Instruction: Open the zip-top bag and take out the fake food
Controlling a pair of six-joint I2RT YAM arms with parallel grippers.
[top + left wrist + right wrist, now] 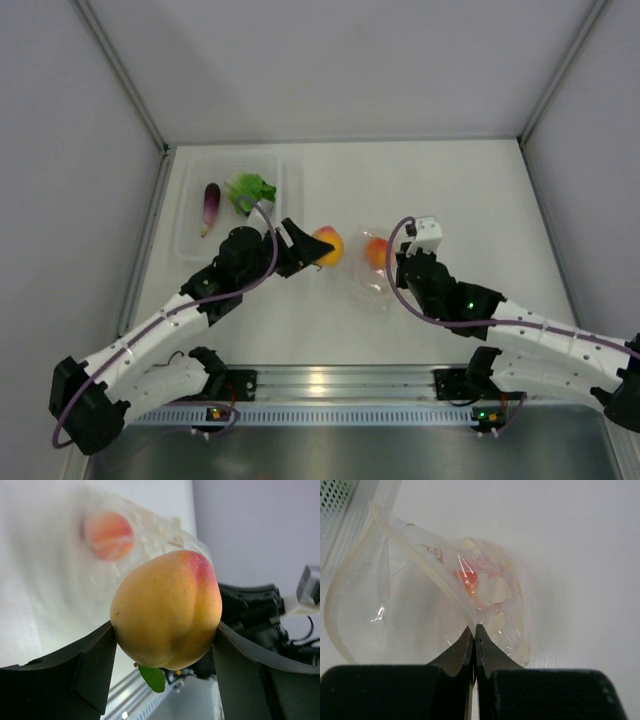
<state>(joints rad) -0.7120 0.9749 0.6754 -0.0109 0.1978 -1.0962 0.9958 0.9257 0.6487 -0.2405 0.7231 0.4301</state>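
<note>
A round orange-yellow peach (167, 610), one piece of the fake food, sits clamped between the fingers of my left gripper (165, 626), held above the table just left of the zip-top bag (372, 275). The clear bag lies mid-table with its mouth gaping. A second peach (377, 251) shows inside it, blurred through the plastic (469, 580). My right gripper (475, 627) is shut on the bag's edge (420, 605), pinching the thin film at its tips. The purple eggplant (211, 207) and the green lettuce (250, 188) lie in the clear tray.
The rigid clear tray (190, 235) stands at the back left, just behind my left arm. White walls close off the left, right and back sides. A metal rail (330, 385) with both arm bases runs along the near edge.
</note>
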